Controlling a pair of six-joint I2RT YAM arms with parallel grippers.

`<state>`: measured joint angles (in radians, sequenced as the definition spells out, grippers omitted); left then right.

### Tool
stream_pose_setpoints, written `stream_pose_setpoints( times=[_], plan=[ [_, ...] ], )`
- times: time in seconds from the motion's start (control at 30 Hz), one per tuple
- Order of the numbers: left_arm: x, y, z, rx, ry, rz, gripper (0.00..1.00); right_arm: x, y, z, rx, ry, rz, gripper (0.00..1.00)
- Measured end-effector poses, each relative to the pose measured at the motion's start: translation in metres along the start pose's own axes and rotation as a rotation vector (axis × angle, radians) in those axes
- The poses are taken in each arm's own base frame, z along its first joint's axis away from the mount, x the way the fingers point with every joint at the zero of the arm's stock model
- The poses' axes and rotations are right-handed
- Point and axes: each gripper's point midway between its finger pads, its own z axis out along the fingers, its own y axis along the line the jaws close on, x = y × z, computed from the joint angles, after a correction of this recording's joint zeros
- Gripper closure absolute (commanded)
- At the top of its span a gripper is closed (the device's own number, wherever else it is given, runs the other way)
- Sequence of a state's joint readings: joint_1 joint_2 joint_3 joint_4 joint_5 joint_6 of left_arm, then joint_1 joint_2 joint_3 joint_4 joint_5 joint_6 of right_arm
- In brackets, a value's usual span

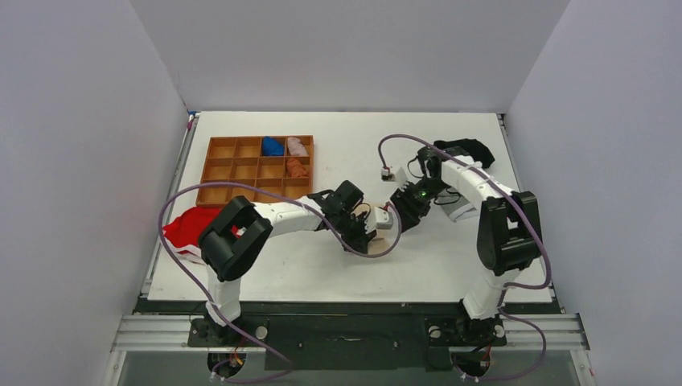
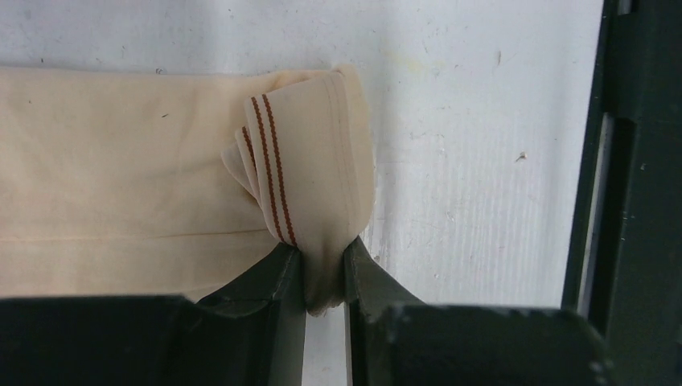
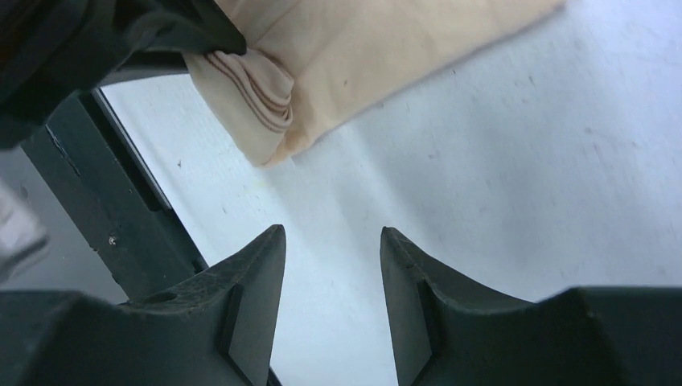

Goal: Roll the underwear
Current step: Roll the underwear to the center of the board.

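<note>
The underwear (image 2: 121,177) is pale cream fabric lying flat on the white table, and one end is folded over to show a waistband with two thin red stripes. My left gripper (image 2: 326,269) is shut on that folded end, which bulges up between the fingers. In the top view the left gripper (image 1: 366,229) is at the table's middle, over the underwear (image 1: 375,244). My right gripper (image 3: 332,237) is open and holds nothing. It hovers over bare table, a short way from the underwear's (image 3: 378,48) folded end. In the top view the right gripper (image 1: 396,215) faces the left one closely.
A wooden compartment tray (image 1: 217,173) stands at the back left, holding a blue roll (image 1: 273,146), a pale roll (image 1: 298,145) and a brownish roll (image 1: 297,168). A red garment (image 1: 183,229) lies at the left edge. A black garment (image 1: 470,149) lies at the back right.
</note>
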<state>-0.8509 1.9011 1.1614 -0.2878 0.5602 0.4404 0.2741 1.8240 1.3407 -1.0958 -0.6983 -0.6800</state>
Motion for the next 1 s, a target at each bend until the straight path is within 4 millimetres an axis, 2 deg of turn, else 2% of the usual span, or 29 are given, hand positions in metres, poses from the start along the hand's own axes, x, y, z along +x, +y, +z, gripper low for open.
stream_pose_setpoints(
  times=[0.23, 0.47, 0.7, 1.0],
  plan=[
    [-0.001, 0.003, -0.001, 0.157, 0.007, -0.162, 1.00, 0.010, 0.010, -0.028, 0.106, -0.100, 0.019, 0.57],
    [0.003, 0.004, -0.004, 0.376, -0.008, -0.389, 1.00, 0.016, 0.026, -0.037, 0.218, -0.185, -0.026, 0.56],
    [0.007, 0.001, -0.008, 0.573, 0.005, -0.638, 1.00, 0.014, 0.047, -0.012, 0.298, -0.141, -0.200, 0.53],
    [0.016, -0.009, -0.015, 0.651, 0.052, -0.770, 1.00, 0.000, 0.056, 0.020, 0.347, -0.059, -0.381, 0.52]
  ],
)
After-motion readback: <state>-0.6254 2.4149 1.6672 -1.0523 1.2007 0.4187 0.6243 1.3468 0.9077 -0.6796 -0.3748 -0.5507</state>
